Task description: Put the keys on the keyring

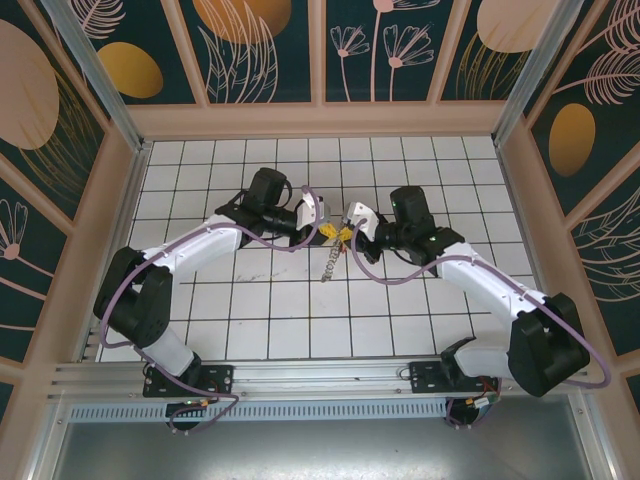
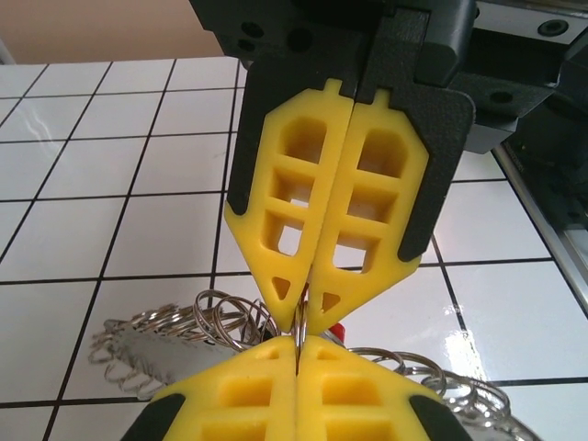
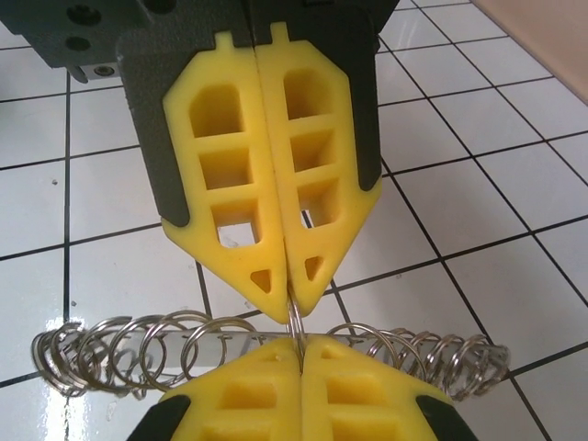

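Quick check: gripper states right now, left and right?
Left gripper: closed, pinching a thin wire of the keyring.
Right gripper: closed, pinching the same keyring.

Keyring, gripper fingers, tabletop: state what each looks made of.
The keyring: bare steel-like wire, shiny, glints on its coils. The fingers: matte yellow plastic, moulded or printed lattice. The tabletop: glossy white tiles, reflections show; ceramic or laminate, unclear.

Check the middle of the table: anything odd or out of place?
Left gripper and right gripper are both shut, fingers tip to tip, on the same thin wire of the keyring; its metal loops spread sideways below. Nothing looks damaged.
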Robot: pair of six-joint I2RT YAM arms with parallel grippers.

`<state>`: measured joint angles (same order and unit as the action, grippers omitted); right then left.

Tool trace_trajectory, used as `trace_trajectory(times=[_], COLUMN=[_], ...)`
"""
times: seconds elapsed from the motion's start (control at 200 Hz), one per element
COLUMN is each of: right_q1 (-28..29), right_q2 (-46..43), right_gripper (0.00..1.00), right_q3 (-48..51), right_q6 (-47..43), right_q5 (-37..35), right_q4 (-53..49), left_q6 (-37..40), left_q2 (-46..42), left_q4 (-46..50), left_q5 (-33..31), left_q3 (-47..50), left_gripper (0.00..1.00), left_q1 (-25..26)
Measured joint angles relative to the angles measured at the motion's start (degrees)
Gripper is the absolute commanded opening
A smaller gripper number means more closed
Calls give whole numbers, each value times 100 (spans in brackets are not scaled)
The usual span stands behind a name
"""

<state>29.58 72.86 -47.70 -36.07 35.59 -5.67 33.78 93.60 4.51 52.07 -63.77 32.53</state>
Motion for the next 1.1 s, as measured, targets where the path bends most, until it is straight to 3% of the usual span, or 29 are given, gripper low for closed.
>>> trace_trajectory(times=[0.165, 0.375, 0.46, 0.586, 0.656, 0.731, 0.876, 1.101], right_q1=[-114, -212, -243, -273, -284, -289, -280, -216], right_q2=[-50, -61, -70, -83, -94, -105, -107, -105], right_gripper=[14, 15, 13, 0, 0, 0, 0, 0], right_q3=[310, 474, 529, 610, 619, 619, 603, 428], right_q6=[72, 157, 214, 348, 372, 372, 345, 210], right_q5=[199, 378, 450, 551, 590, 590, 562, 275], right_q4=[382, 748, 894, 1005, 1034, 1034, 914, 632], left_q6=[-463, -1064, -1241, -1427, -1484, -1473, -1110, -476], left_q2=[-24, -35, -63, -66, -66, -66, -66, -66], left_q4=[-863, -1768, -2085, -2393, -2505, -2500, -1891, -772], left_q5=[192, 330, 350, 361, 361, 350, 260, -17], left_q3=[474, 778, 911, 1051, 1088, 1086, 861, 304], left_gripper=[0, 0, 0, 0, 0, 0, 15, 26], left_q1=[7, 4, 4, -2, -7, -7, 7, 11])
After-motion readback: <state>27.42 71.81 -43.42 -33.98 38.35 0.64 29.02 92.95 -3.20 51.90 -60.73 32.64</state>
